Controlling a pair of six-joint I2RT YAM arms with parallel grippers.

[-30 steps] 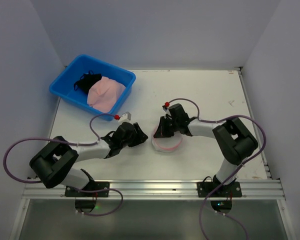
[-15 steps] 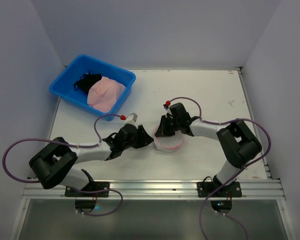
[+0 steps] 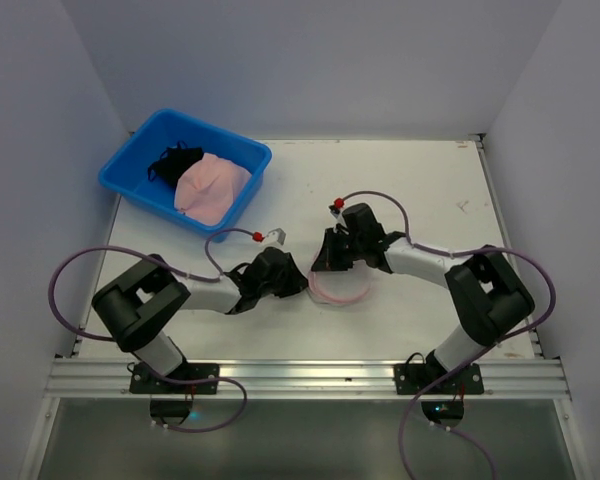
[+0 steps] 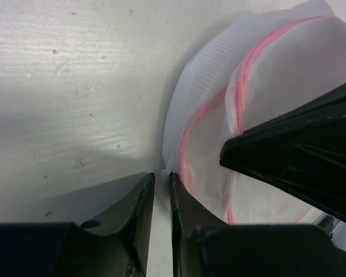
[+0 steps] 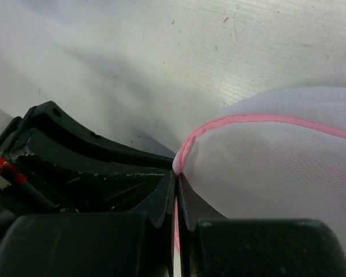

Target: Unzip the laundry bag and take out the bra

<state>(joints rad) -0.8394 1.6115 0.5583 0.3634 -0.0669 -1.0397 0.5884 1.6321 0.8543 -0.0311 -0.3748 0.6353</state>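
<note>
The laundry bag (image 3: 342, 290) is a small round white mesh pouch with a pink rim, lying between the two arms. My left gripper (image 3: 300, 283) is at its left edge. In the left wrist view the fingers stand almost together, with a fold of the bag's mesh (image 4: 277, 75) pinched at their tips (image 4: 162, 176). My right gripper (image 3: 323, 265) is at the bag's upper left, shut (image 5: 176, 176) on the pink zip rim of the bag (image 5: 277, 161). The two grippers nearly touch. I cannot make out the bra through the mesh.
A blue tub (image 3: 130, 165) stands at the back left with a pale pink garment (image 3: 212, 187) and a black one (image 3: 172, 162) in it. Purple cables loop beside both arms. Grey walls close in the left, right and far sides.
My left arm has reached right to the bag's left edge, and its jaws have narrowed from open to almost together. The right gripper stayed shut on the rim, shifting slightly.
</note>
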